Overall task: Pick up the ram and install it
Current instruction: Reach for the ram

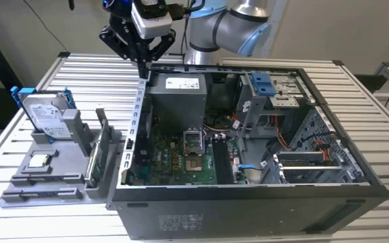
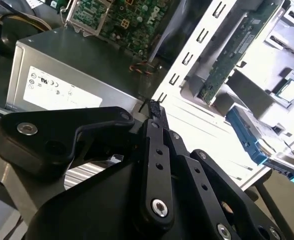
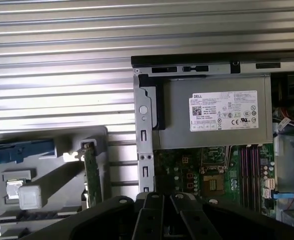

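While the gripper (image 1: 142,65) hangs over the open computer case (image 1: 248,215) at its far corner, near the power supply (image 1: 181,104), its jaws sit closed together, gripping nothing. The ram (image 1: 48,177) stands upright in a slot of the grey fixture (image 1: 18,200) on the tabletop (image 1: 79,71). It is just beside the processor chip (image 1: 39,161) and well apart from the gripper.
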`<state>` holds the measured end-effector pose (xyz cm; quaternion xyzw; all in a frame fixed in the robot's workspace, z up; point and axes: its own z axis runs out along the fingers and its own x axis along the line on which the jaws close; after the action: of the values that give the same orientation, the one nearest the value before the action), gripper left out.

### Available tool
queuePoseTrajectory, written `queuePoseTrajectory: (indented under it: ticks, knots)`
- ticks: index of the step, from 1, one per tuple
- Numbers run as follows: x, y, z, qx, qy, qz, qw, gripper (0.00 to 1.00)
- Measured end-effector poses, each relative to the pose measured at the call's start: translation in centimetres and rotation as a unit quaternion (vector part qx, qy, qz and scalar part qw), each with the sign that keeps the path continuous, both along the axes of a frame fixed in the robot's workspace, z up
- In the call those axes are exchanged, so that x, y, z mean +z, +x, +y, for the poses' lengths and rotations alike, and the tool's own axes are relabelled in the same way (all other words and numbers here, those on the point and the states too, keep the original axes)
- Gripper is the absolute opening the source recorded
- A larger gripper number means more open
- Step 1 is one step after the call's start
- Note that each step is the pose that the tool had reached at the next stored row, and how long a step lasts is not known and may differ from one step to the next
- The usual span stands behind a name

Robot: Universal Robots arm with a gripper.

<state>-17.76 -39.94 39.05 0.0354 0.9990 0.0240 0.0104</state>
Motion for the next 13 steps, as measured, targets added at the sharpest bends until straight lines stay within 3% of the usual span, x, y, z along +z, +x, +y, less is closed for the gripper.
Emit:
queuePoseTrajectory:
  ticks: [13]
  knots:
    - [-0.11,-2.70,0.00,0.000,0.0000,0.0000,1.0000,0.11]
